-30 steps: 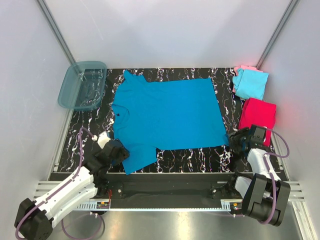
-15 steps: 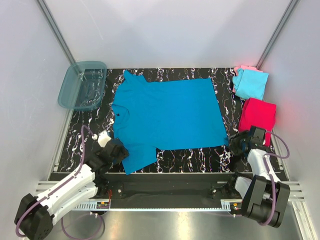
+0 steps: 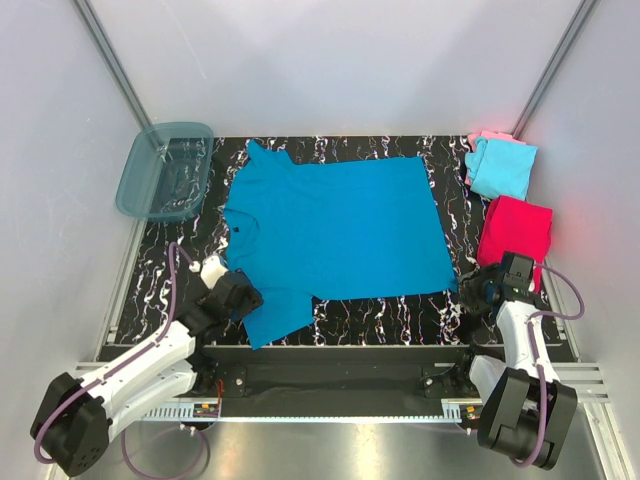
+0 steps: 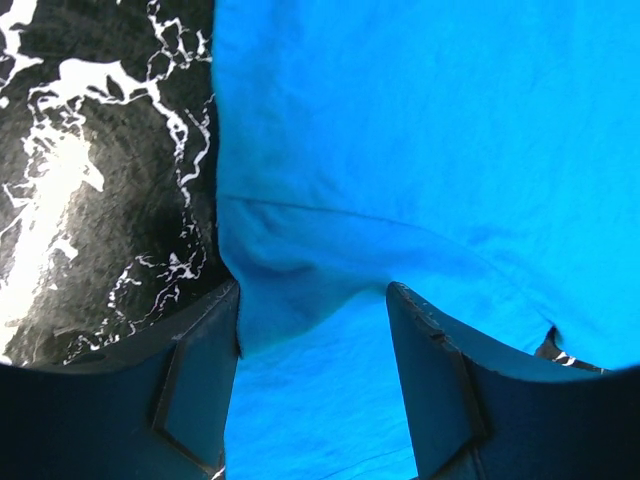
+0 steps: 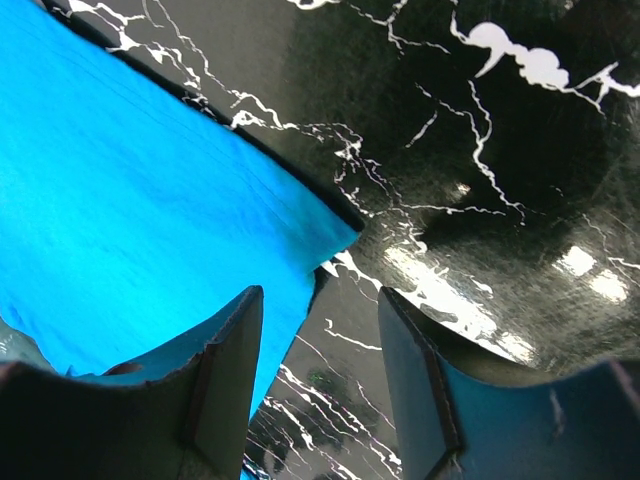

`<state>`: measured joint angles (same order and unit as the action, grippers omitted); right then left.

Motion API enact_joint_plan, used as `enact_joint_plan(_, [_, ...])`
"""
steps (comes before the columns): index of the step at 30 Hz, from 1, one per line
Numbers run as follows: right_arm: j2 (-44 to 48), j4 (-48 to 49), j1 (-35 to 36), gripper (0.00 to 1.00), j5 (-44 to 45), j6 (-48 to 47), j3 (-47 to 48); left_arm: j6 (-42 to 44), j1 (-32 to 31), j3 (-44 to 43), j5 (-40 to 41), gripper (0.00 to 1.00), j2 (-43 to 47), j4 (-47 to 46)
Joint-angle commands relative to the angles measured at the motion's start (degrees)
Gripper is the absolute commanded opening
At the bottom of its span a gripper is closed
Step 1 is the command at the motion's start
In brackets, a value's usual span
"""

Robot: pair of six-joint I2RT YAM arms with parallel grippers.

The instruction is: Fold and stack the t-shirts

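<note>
A large teal-blue t-shirt (image 3: pixel 335 235) lies spread flat on the black marbled table (image 3: pixel 400 315). My left gripper (image 3: pixel 243 297) sits at its near-left sleeve, jaws open. In the left wrist view the left gripper (image 4: pixel 315 290) straddles a raised fold of the sleeve cloth (image 4: pixel 290 265), which is not pinched. My right gripper (image 3: pixel 477 290) stands open at the shirt's near-right hem corner. In the right wrist view the right gripper (image 5: pixel 320 295) has the hem corner (image 5: pixel 335 225) just ahead of its gap. Its left finger (image 5: pixel 225 370) overlaps the cloth edge.
A light cyan t-shirt (image 3: pixel 502 168) lies folded on a pale pink one (image 3: pixel 487 137) at the back right. A folded magenta-red t-shirt (image 3: pixel 516 228) lies close behind my right gripper. A translucent teal tub (image 3: pixel 165 170) stands at the back left. White walls enclose the table.
My left gripper has crept forward onto the sleeve. My right gripper has shifted slightly nearer at the hem corner. The shirt has not moved.
</note>
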<state>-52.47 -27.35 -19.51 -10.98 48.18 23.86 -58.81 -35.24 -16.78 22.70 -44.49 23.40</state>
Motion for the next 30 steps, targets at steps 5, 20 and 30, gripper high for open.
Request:
enact_joint_plan(5, [-0.8, -0.2, -0.2, 0.57, 1.6, 0.9, 1.9, 1.1, -0.2, -1.5, 1.0, 0.62, 1.9, -2.0])
enact_joint_plan(20, [-8.6, 7.0, -0.2, 0.56, 0.3, 2.5, 2.0, 1.0, -0.1, -1.6, 1.6, 0.55, 3.2, -0.4])
enact_joint_plan(30, [-12.6, 11.6, -0.2, 0.55, -1.4, 4.6, 1.5, 1.2, -0.1, -2.5, 1.5, 0.51, 2.7, 0.1])
